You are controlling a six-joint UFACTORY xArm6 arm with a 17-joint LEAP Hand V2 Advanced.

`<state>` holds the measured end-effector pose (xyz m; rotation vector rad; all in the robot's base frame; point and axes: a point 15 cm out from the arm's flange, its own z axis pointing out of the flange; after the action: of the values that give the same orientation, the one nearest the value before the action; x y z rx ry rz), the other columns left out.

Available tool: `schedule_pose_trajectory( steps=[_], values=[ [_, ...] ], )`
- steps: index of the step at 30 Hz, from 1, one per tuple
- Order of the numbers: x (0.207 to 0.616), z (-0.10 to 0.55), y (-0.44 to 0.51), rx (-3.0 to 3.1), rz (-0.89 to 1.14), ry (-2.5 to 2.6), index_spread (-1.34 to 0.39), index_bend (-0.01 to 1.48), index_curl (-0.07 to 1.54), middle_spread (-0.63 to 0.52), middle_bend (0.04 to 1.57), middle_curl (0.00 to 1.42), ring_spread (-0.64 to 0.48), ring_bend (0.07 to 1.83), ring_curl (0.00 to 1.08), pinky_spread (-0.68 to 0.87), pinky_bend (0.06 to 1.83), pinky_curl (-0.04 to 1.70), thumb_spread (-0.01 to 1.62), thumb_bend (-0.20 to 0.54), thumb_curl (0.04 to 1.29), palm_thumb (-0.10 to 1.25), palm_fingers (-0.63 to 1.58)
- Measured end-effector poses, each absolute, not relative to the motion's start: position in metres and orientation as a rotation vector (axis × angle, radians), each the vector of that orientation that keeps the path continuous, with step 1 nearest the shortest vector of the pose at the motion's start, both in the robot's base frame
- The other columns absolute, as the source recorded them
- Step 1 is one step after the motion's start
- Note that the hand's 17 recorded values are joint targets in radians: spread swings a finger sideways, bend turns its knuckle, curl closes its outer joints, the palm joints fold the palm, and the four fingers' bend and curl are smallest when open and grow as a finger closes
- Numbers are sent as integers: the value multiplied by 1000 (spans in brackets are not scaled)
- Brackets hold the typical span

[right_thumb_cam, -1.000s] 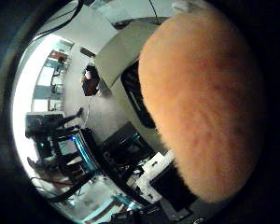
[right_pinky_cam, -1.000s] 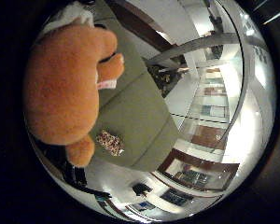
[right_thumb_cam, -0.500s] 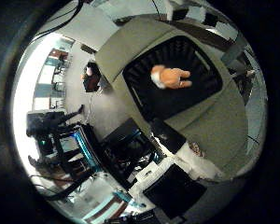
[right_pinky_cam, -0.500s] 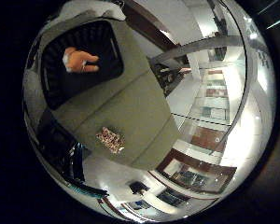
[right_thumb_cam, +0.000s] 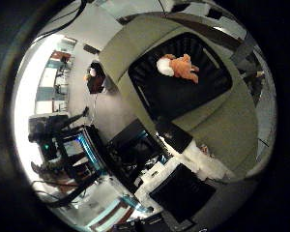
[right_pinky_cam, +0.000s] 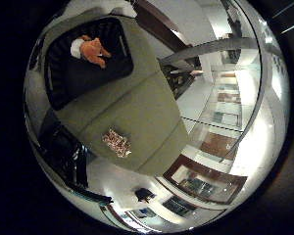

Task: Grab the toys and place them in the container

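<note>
An orange plush toy with a white part (right_thumb_cam: 181, 68) lies inside the black container (right_thumb_cam: 208, 92) on the green table (right_thumb_cam: 237, 121). The little finger side view shows the same toy (right_pinky_cam: 93, 49) near one end of the container (right_pinky_cam: 78, 83). A small patterned toy (right_pinky_cam: 116, 144) lies on the table away from the container. My right hand is high above the table and looks down on the container.
Black boxes and equipment (right_thumb_cam: 135, 145) stand on the floor beside the table. A red and black object (right_thumb_cam: 92, 82) sits on the floor farther off. Glass walls and a metal rail (right_pinky_cam: 220, 108) lie past the table's far side.
One second ago the orange toy filled the views, close to my palm. Half a second ago it lay in the container. It now lies a little nearer one end.
</note>
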<state>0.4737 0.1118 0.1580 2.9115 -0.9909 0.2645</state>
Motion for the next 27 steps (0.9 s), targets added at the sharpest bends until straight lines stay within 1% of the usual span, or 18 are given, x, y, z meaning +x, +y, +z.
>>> schedule_pose_trajectory(
  steps=[2, 4, 6, 8, 13, 19, 22, 27],
  values=[
    [475, 158, 105, 2904, 264, -1010, -403, 179, 339, 101, 345, 323, -7, 434, 224, 486, 844, 148, 1071, -23, 362, 602, 291],
    [478, 158, 91, 2890, 262, -1041, -401, 180, 337, 14, 294, 314, 15, 445, 225, 486, 864, 127, 1073, -26, 359, 595, 285],
    [481, 158, 71, 2870, 259, -1081, -399, 177, 333, -35, 279, 316, 35, 448, 223, 486, 877, 107, 1076, -23, 358, 597, 286],
    [484, 158, 51, 2852, 254, -1114, -396, 170, 326, -58, 276, 322, 55, 456, 222, 482, 881, 83, 1078, -23, 356, 598, 279],
    [485, 146, -12, 2791, 217, -1213, -397, 163, 306, -70, 279, 334, 77, 474, 221, 475, 906, 34, 1079, -24, 347, 591, 266],
    [470, 109, -95, 2706, 99, -1328, -395, 167, 300, -69, 278, 341, 95, 477, 216, 465, 908, -7, 1085, -23, 344, 586, 241],
    [460, 89, -128, 2669, 41, -1381, -393, 170, 301, -66, 278, 344, 98, 476, 215, 457, 887, -8, 1082, -22, 343, 585, 228],
    [460, 57, -178, 2648, 38, -1426, -394, 174, 306, -57, 273, 346, 99, 462, 211, 446, 847, -7, 1082, -23, 341, 591, 214]
  ],
)
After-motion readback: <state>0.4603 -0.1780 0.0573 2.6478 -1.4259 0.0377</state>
